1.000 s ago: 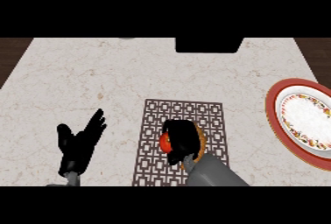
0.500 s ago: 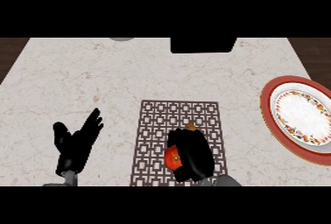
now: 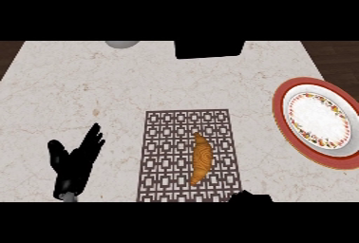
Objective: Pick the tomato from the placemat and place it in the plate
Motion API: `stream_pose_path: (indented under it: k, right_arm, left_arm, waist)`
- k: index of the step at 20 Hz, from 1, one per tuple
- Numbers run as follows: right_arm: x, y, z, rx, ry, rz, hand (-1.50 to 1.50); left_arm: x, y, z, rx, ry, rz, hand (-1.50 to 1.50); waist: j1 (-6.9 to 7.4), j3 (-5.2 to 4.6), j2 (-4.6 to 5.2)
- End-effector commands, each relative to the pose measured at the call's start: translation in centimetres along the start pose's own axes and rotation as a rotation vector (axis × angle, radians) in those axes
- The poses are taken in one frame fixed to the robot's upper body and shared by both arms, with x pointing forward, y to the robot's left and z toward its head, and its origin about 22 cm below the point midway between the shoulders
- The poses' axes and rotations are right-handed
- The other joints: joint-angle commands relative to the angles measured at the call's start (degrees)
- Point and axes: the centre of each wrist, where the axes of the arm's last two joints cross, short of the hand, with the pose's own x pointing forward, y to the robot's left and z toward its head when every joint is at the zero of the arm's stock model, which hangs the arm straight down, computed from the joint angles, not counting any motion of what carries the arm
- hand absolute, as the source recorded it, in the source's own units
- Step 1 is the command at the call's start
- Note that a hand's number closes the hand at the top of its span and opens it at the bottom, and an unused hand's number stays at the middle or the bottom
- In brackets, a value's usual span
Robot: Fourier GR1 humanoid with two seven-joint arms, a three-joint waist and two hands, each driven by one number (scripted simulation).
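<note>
No brand, label or writing readable anywhere. Croissant (image 3: 201, 158) lying on patterned placemat (image 3: 184, 154) mid-bench, no tomato visible; red-rimmed plate (image 3: 317, 121) at right. Left robot hand (image 3: 76, 161) resting open, fingers up, left of placemat; right robot hand (image 3: 251, 197) barely showing at lower edge, fingers impossible to tell.

A pale marble counter (image 3: 105, 85) with faint brown veining fills the view. A dark lattice-patterned placemat (image 3: 184, 156) lies flat on it near the lower middle, running to the lower edge. A round plate (image 3: 319, 121) with a red rim, white centre and a floral band sits at the right edge, well apart from the placemat. At the far edge a dark rectangular object (image 3: 209, 48) and, left of it, a small grey rounded thing (image 3: 123, 44) show only in part.
</note>
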Motion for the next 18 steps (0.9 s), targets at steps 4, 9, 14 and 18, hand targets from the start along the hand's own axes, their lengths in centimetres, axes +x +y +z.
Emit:
stream_pose_path:
  k: [4, 9, 14, 18]
  right_arm:
    - [-0.5, -6.5, 4.5, -0.239, 0.144, -0.143, 1.5]
    - [-2.3, -9.3, 4.1, -0.375, 0.233, -0.209, 1.5]
    - [-6.7, -9.8, 2.7, -0.477, 0.249, -0.192, 1.5]
    - [-11.9, -11.3, 0.5, -0.572, 0.278, -0.158, 1.5]
  left_arm:
    - [0.8, -0.4, -0.1, -0.017, -0.022, -0.012, 0.0]
    - [0.2, -1.5, 0.1, -0.058, -0.01, -0.007, 0.0]
    - [0.2, -0.8, -0.1, -0.068, -0.014, -0.022, 0.0]
    - [0.9, -2.0, -0.9, -0.077, -0.015, -0.021, 0.0]
  waist:
    - [1.44, 0.18, 0.7]
    - [2.94, 0.27, 0.97]
    - [3.86, 0.34, 1.01]
    - [4.38, 0.35, 1.19]
